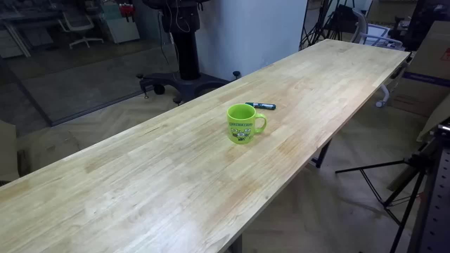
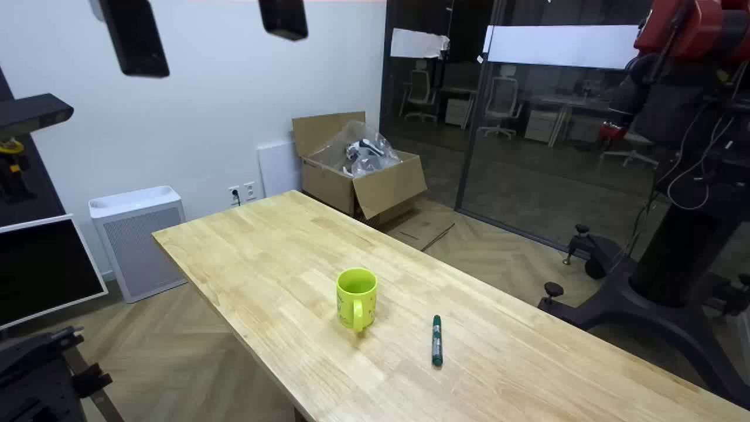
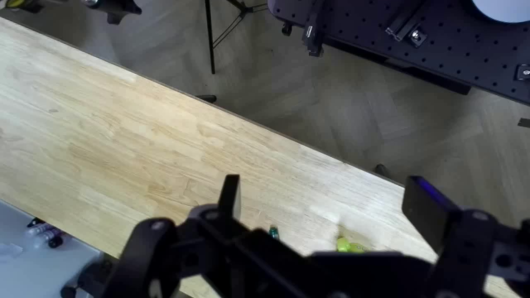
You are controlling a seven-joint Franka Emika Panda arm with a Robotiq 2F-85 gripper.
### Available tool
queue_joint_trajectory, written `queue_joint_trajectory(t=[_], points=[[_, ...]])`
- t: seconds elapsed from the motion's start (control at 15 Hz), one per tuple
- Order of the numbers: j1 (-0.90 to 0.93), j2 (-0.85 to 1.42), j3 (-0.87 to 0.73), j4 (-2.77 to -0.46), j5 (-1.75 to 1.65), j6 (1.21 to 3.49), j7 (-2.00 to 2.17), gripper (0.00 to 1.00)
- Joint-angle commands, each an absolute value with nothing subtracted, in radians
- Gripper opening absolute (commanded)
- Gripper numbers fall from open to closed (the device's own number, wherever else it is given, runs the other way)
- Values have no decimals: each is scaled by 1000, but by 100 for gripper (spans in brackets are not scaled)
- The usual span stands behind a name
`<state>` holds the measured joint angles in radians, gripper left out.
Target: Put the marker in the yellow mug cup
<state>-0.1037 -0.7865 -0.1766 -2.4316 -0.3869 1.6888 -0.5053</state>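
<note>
The lime yellow-green mug stands upright on the wooden table in both exterior views. It is printed with cartoon faces and has one handle. The dark green-blue marker lies flat beside it, apart from it, in both exterior views. In the wrist view only the marker's end and a bit of the mug show past the gripper body, which hides the rest. My gripper is wide open and empty, high above the table. Its two fingertips hang at the top of an exterior view.
The long wooden table has its edge across the wrist view. A dark perforated robot bench stands across a floor gap. A tripod and a dark wheeled stand are beside the table. An open cardboard box stands behind it.
</note>
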Motion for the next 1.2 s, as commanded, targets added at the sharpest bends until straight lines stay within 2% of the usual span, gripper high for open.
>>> queue_joint_trajectory(t=[0.0,0.8,1.13], points=[[-76,-789,-195,-2428,-400,1682,-491,100],[-76,-790,-195,-2428,-400,1682,-491,100],[-113,-793,-196,-2488,-513,2003,-390,100]])
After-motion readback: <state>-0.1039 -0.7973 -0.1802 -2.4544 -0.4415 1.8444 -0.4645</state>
